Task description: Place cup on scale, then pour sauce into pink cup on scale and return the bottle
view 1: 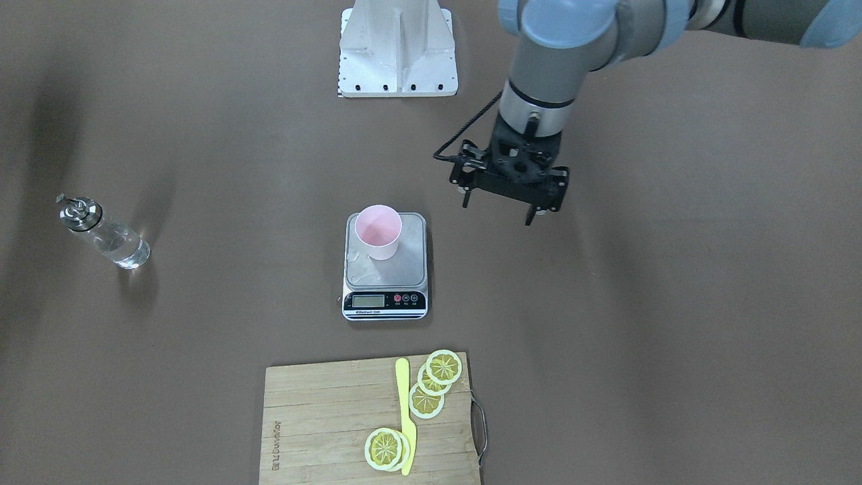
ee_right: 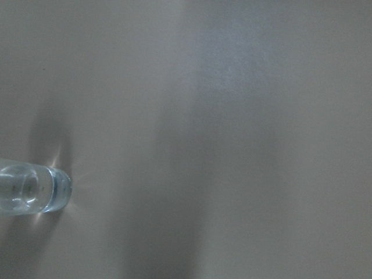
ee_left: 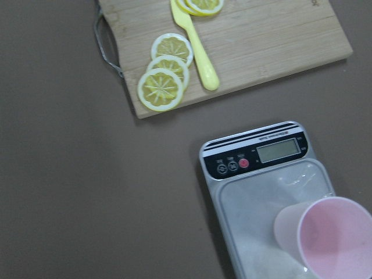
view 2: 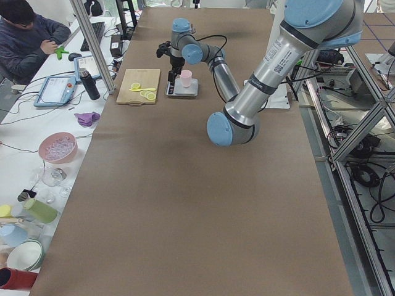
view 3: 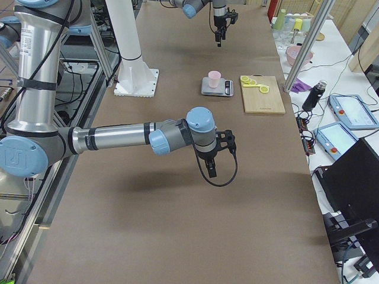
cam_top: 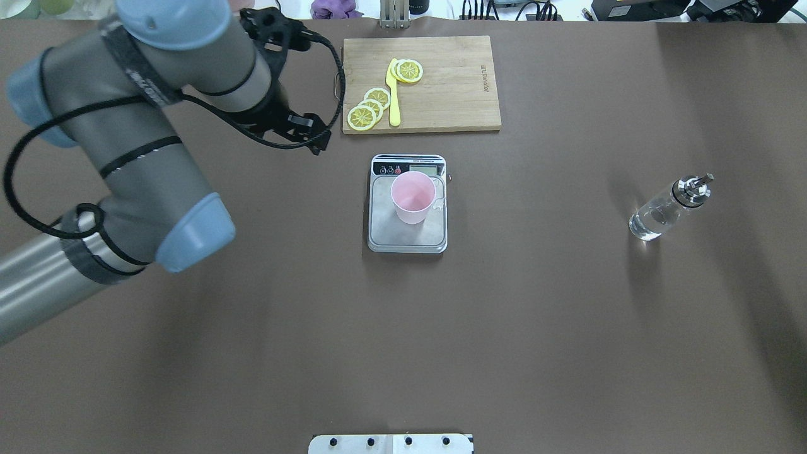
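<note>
The pink cup (view 1: 378, 232) stands upright on the steel scale (view 1: 397, 269) at the table's middle, empty inside. It also shows in the left wrist view (ee_left: 334, 238) and the overhead view (cam_top: 413, 197). My left gripper (view 1: 497, 211) hangs open and empty above the table beside the scale, apart from the cup. The glass bottle (cam_top: 665, 211) with its metal pourer stands alone far off, holding clear sauce. Its base shows in the right wrist view (ee_right: 29, 190). My right gripper (view 3: 211, 168) hovers over the table. I cannot tell whether it is open or shut.
A wooden cutting board (cam_top: 447, 94) with lemon slices (cam_top: 369, 107) and a yellow knife (cam_top: 394, 94) lies just beyond the scale. The white robot base (view 1: 397, 50) stands at the table's near edge. Operators' desks with clutter line the far side.
</note>
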You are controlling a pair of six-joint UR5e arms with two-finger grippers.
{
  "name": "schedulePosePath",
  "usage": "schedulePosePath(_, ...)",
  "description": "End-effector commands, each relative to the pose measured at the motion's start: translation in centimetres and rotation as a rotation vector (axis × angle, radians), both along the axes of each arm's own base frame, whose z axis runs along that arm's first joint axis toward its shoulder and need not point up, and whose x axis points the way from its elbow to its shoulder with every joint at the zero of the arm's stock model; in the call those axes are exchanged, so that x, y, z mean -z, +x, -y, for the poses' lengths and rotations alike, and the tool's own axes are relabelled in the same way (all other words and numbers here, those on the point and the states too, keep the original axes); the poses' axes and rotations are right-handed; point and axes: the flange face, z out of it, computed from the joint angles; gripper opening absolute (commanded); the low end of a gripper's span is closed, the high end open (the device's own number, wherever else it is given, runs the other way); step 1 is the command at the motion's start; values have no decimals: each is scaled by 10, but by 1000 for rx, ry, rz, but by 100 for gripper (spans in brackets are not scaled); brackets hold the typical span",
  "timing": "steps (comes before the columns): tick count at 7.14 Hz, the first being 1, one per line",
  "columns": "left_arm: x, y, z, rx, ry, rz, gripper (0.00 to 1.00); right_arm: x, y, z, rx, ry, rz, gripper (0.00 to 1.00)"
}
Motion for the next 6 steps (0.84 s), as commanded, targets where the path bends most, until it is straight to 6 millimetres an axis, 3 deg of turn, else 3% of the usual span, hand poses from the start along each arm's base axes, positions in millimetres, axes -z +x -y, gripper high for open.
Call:
schedulePosePath(1, -78, -104, 14, -78, 55, 36, 99, 18, -8, 1, 36, 130, 57, 100)
schedulePosePath(4, -250, -287, 50, -187, 134, 205, 99, 32, -14, -1, 58, 259, 75, 100)
schedulePosePath(5, -324, -362, 62, -238, 137, 259, 99, 33, -14, -7, 71, 287, 102, 100)
schedulePosePath(6, -384, -423, 65, -224, 71, 260, 99, 29, -14, -13, 74, 297, 103, 99)
